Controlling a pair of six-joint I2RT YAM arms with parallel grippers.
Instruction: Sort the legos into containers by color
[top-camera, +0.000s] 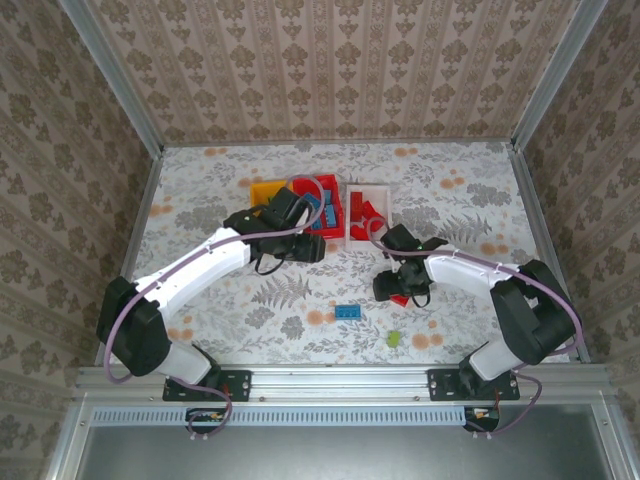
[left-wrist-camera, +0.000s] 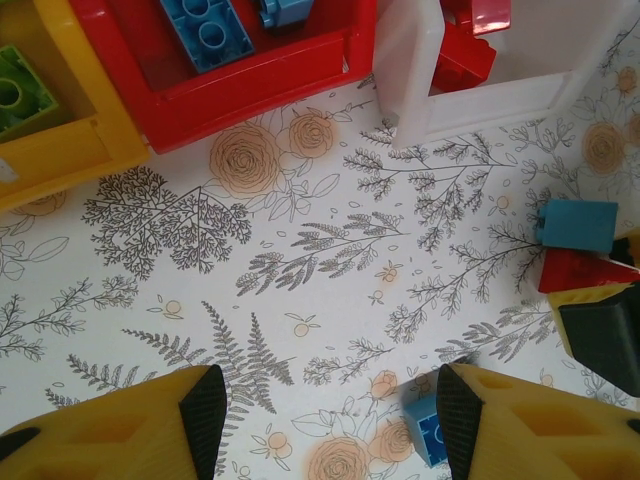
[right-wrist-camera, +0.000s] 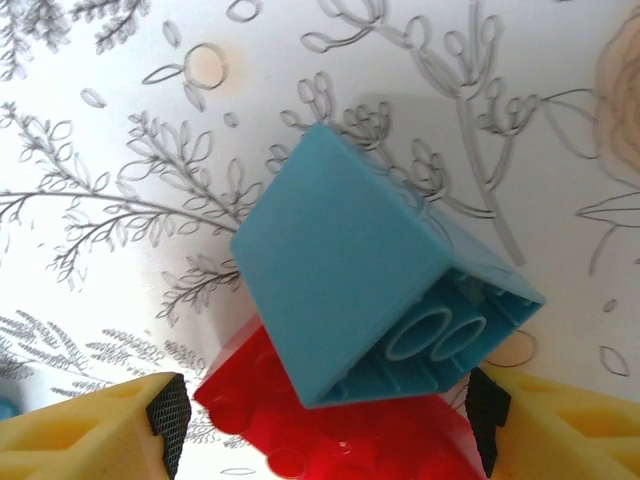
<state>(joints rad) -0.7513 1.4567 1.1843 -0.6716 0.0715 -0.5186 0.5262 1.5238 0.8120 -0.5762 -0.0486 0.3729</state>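
Note:
Three containers stand side by side at the back: a yellow bin (top-camera: 262, 188) holding a green brick (left-wrist-camera: 14, 95), a red bin (top-camera: 330, 232) holding blue bricks (left-wrist-camera: 205, 30), and a white bin (top-camera: 382, 190) holding red bricks (left-wrist-camera: 465, 55). My left gripper (top-camera: 303, 246) (left-wrist-camera: 330, 415) hovers open over bare table just in front of the bins, with a small blue brick (left-wrist-camera: 425, 432) beside its right finger. My right gripper (top-camera: 396, 288) (right-wrist-camera: 328, 425) is open, its pads on either side of a red brick (right-wrist-camera: 340, 435). A blue brick (right-wrist-camera: 350, 270) lies tipped on its side against that red one.
A loose blue brick (top-camera: 348, 312) and a green brick (top-camera: 395, 338) lie on the floral table (top-camera: 200, 200) nearer the front. The left wrist view catches the right gripper's finger (left-wrist-camera: 605, 335) beside the blue brick (left-wrist-camera: 578, 225) and the red brick (left-wrist-camera: 585, 270). Metal rails frame the table.

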